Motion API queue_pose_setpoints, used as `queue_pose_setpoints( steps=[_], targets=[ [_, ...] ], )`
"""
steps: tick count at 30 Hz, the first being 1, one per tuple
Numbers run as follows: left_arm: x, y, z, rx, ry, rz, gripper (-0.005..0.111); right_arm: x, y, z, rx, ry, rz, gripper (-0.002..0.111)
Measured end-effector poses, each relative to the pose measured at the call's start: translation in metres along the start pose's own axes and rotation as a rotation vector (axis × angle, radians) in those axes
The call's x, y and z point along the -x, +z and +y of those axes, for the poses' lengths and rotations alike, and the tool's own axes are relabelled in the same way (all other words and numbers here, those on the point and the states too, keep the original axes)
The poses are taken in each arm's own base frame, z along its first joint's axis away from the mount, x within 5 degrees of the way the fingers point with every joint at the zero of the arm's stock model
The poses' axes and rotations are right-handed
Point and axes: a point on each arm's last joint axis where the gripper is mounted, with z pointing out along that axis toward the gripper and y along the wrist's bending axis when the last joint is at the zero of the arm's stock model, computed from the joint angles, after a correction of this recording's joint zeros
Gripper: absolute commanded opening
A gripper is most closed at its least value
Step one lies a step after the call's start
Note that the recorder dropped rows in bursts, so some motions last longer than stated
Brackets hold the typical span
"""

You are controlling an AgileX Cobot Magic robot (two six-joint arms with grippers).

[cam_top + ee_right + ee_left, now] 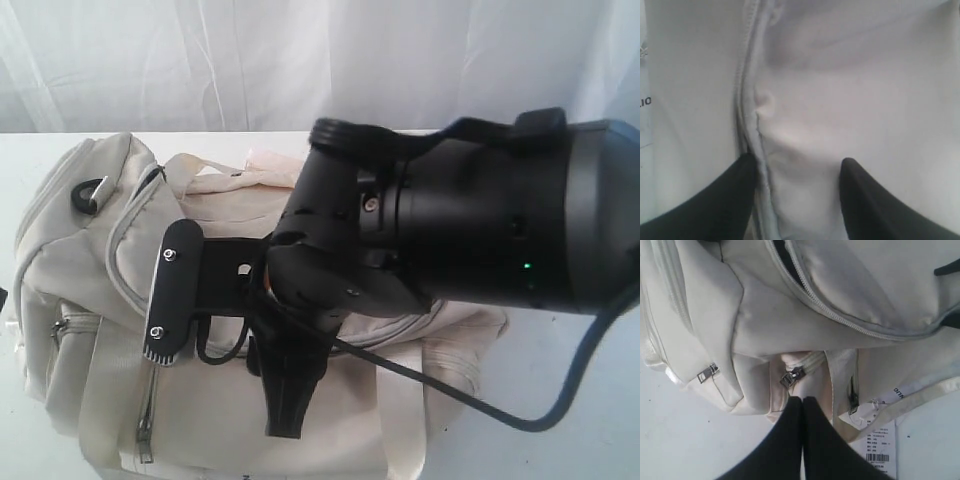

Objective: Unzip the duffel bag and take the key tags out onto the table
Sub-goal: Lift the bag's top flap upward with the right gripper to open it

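The cream duffel bag (90, 260) lies on the white table (590, 420). My right gripper (228, 345) hangs over the bag's top with the big black arm behind it. In the right wrist view this gripper (799, 167) stands open, both fingertips (746, 167) down on bag fabric, one beside an open zip line (746, 100). My left gripper (802, 400) is shut with bag fabric between its tips, which sit at the bag's end (765, 330), just below a metal zip pull (792, 376). The key tags are hidden.
A white paper label (879, 442) with a barcode lies on the table (690, 440) next to a webbing strap (920, 395). More zip pulls (707, 373) hang on side pockets. A black cable (520, 420) trails from the right arm. White curtain stands behind.
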Motion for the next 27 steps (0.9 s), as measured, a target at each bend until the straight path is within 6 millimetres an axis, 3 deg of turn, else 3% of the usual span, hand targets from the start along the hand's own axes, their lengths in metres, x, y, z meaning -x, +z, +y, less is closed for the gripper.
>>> queue_pose_setpoints(
  steps=[6,12,19,27],
  targets=[
    [0.0,0.0,0.0,-0.001,-0.001,0.0,0.0,0.003,0.008,-0.007,-0.092,0.036,-0.013,0.031],
    [0.0,0.0,0.0,-0.004,-0.003,-0.001,0.0,0.006,0.008,-0.012,-0.147,0.053,-0.046,0.0],
    [0.0,0.0,-0.001,-0.015,-0.011,-0.004,0.0,0.007,0.006,-0.02,-0.233,0.089,-0.058,0.0],
    [0.001,0.0,-0.003,-0.028,-0.011,-0.009,0.0,0.005,-0.009,-0.073,-0.361,0.252,-0.152,0.0]
  ],
)
